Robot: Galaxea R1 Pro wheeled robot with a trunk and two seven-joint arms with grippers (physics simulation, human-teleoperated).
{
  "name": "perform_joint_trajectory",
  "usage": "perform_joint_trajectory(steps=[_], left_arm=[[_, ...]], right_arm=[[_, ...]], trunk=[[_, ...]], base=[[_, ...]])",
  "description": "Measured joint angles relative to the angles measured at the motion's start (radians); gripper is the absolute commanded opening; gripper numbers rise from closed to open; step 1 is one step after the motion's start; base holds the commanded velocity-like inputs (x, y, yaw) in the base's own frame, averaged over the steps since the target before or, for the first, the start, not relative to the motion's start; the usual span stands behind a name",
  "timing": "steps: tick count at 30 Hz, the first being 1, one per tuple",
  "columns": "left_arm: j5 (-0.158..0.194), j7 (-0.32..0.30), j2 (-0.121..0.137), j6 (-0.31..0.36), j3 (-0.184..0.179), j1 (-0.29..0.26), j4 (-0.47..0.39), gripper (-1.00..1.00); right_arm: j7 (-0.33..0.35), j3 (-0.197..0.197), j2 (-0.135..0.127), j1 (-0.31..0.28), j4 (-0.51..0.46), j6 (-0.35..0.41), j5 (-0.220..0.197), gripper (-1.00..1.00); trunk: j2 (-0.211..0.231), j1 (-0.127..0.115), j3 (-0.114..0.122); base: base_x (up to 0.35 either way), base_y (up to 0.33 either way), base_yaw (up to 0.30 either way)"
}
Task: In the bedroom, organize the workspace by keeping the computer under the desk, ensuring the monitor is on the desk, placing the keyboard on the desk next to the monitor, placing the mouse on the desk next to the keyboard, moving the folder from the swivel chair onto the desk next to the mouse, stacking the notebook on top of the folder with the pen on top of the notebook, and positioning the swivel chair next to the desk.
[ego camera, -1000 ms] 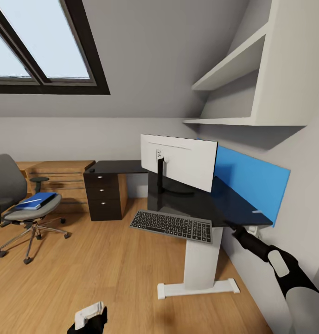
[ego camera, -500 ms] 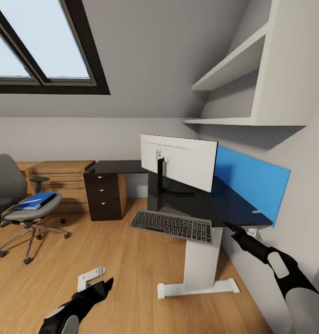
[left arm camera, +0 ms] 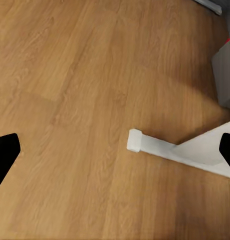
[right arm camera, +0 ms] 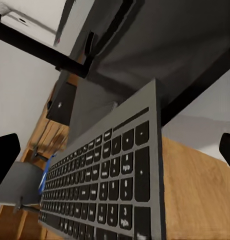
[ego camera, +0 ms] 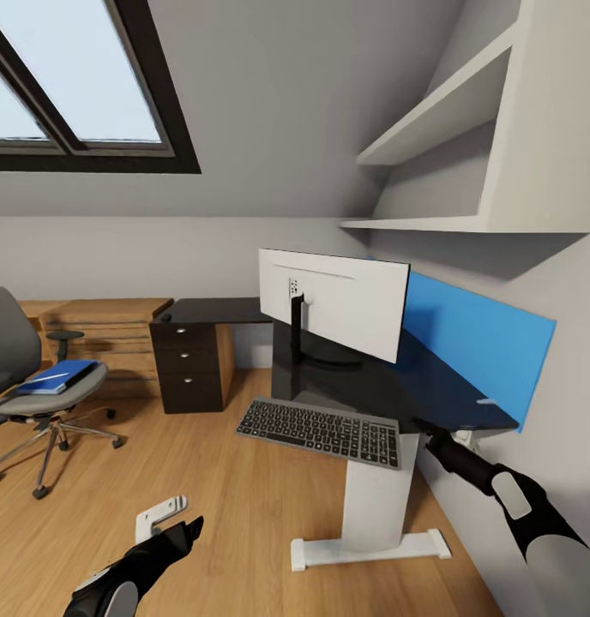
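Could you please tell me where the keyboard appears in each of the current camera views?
Head view: keyboard at lower centre, overhanging the desk's near edge.
Left wrist view: not in this picture.
Right wrist view: keyboard, close up, its black keys running across the lower half.
Shared landmark: the desk, its black top beside the keyboard.

Head high; wrists near desk point(ego camera: 364, 386)

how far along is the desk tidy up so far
Done: the monitor stands on the desk. In hand: the keyboard juts past the desk's front edge, tilted, by the right arm; whether its hand grips it is unclear. The left hand is open over the floor. Left: the folder lies on the swivel chair, away from the desk.
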Motion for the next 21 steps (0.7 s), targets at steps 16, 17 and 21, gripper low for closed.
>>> perform_joint_trajectory(steps=[16, 17, 21], left_arm=[[0.007, -0.003, -0.01, 0.002, 0.114, 0.0, -0.024, 1.0], [0.007, -0.003, -0.01, 0.002, 0.114, 0.0, -0.024, 1.0], [0.007, -0.006, -0.008, 0.002, 0.114, 0.0, -0.02, 1.0]], right_arm=[[0.006, 0.0, 0.009, 0.0, 0.073, -0.003, -0.004, 1.0], [0.006, 0.0, 0.01, 0.0, 0.074, -0.003, -0.005, 1.0], [0.053, 0.0, 0.026, 0.0, 0.075, -0.003, -0.004, 1.0]], trunk=[[-0.077, 0.042, -0.034], [-0.077, 0.042, -0.034], [-0.077, 0.042, -0.034]], base=[[0.006, 0.0, 0.0], [0.0, 0.0, 0.0], [0.0, 0.0, 0.0]])
